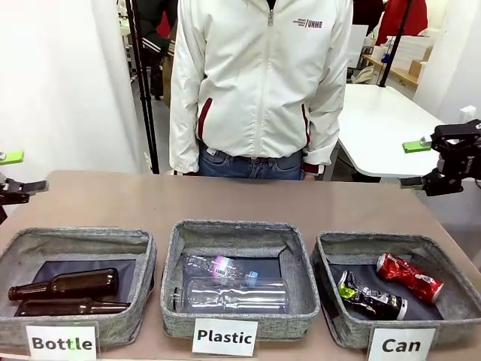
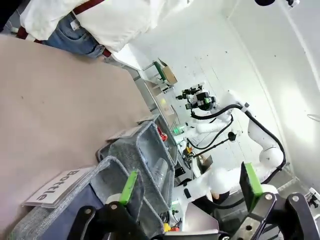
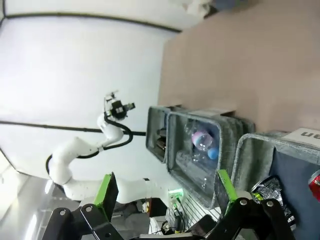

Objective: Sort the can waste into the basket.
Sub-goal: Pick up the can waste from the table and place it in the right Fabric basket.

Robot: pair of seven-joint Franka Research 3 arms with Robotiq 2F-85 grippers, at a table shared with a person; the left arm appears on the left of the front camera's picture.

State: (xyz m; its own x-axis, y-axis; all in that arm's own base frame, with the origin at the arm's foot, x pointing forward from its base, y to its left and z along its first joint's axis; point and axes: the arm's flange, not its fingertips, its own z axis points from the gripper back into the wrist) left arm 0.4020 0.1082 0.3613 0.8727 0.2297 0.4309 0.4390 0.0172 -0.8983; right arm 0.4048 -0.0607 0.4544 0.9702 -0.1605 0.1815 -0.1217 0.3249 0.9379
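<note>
Both pieces of can waste lie in the grey basket [image 1: 331, 259] labelled "Can" at the front right: a crushed red can [image 1: 409, 277] and a crushed black-silver can with green marks [image 1: 368, 295]. My right gripper [image 1: 413, 163] hangs open and empty above the table's right edge, behind that basket. At the far left edge, well above the table, my left gripper [image 1: 19, 171] is open and empty too. In the right wrist view the black-silver can [image 3: 267, 187] and a sliver of the red can [image 3: 315, 182] lie to the right of the open fingers. The left wrist view shows its own gripper [image 2: 190, 185] open.
A "Plastic" basket [image 1: 176, 259] holding clear bottles sits in the middle, and a "Bottle" basket [image 1: 146, 259] with brown glass bottles at the left. A person in a white jacket [image 1: 259, 83] stands at the far side. Bare table [image 1: 240, 199] lies behind the baskets.
</note>
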